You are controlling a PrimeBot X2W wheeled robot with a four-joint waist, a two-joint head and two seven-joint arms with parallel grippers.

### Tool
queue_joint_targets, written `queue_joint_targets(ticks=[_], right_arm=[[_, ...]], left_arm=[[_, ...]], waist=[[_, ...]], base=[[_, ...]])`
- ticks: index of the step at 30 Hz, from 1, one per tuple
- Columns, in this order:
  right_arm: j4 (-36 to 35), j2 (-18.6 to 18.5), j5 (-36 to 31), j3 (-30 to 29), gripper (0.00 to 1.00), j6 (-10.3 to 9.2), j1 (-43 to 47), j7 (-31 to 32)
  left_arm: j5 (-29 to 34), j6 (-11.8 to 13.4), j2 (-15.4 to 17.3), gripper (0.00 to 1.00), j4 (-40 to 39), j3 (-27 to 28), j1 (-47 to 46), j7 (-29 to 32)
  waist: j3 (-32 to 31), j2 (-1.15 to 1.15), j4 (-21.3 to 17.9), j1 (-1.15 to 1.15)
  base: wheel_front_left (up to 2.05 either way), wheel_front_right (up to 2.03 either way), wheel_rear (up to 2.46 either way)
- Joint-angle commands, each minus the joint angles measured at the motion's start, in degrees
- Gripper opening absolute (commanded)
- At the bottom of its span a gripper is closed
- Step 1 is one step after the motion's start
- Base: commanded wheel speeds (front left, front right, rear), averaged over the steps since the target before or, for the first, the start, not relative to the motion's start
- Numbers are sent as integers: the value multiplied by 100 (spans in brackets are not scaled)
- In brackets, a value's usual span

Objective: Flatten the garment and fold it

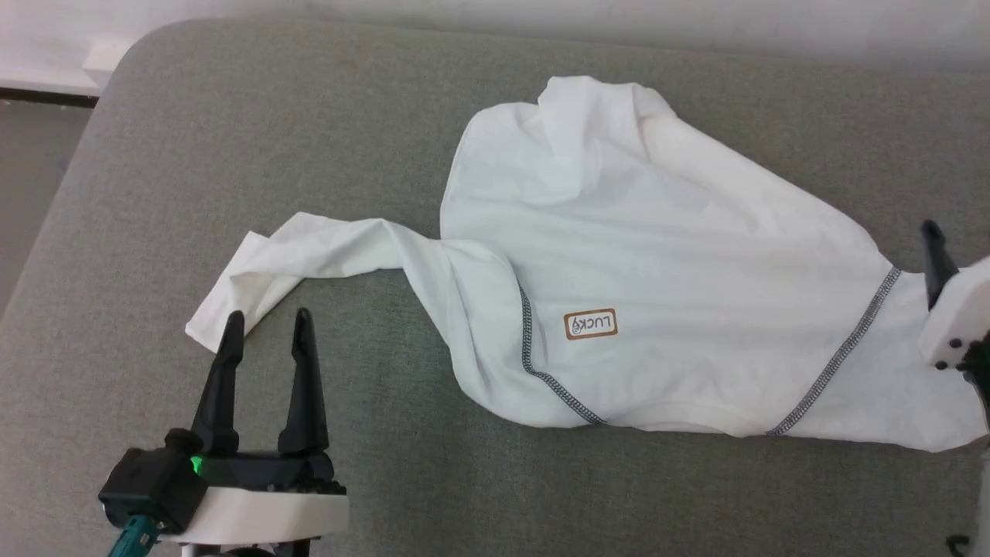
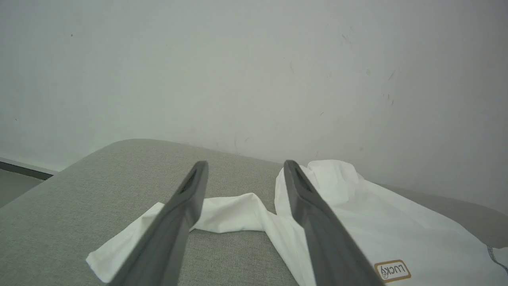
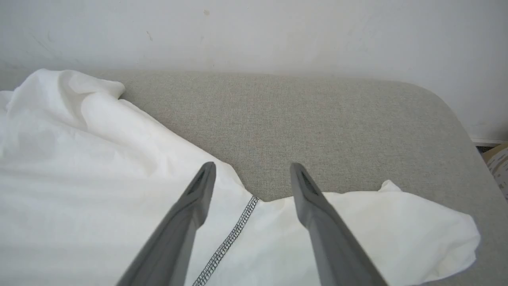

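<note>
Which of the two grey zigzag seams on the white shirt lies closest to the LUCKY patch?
The left seam, curving just beside the tan-bordered LUCKY patch on the white thin-fabric shirt; the other seam runs straight, far to the right.

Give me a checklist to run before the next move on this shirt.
1. Left gripper open and empty: ok.
2. Right gripper open and empty: ok.
3. Garment lying flat: not ok; the sleeve on the robot's left is twisted and the far edge is bunched.
4. Garment wholly on the grey cushion: ok.
5. Right fingers clear of the cloth: ok.
</note>
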Motion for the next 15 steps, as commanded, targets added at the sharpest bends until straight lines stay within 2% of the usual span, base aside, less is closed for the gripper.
queue_joint_targets(ticks=[1,8,15], right_arm=[[47,-148,-19,189,100,-11,-168,173],[780,-742,-156,1005,100,-11,-907,830],[1468,-1240,13,1717,100,-11,-1455,1122]], left_arm=[[-34,11,-14,100,-30,-49,9,-27],[-109,-73,-14,100,28,-214,-261,-27],[-196,-127,-14,100,115,-303,-489,-27]], waist=[[139,0,73,1],[630,0,354,1],[949,0,606,1]], base=[[0,0,0],[0,0,0],[0,0,0]])
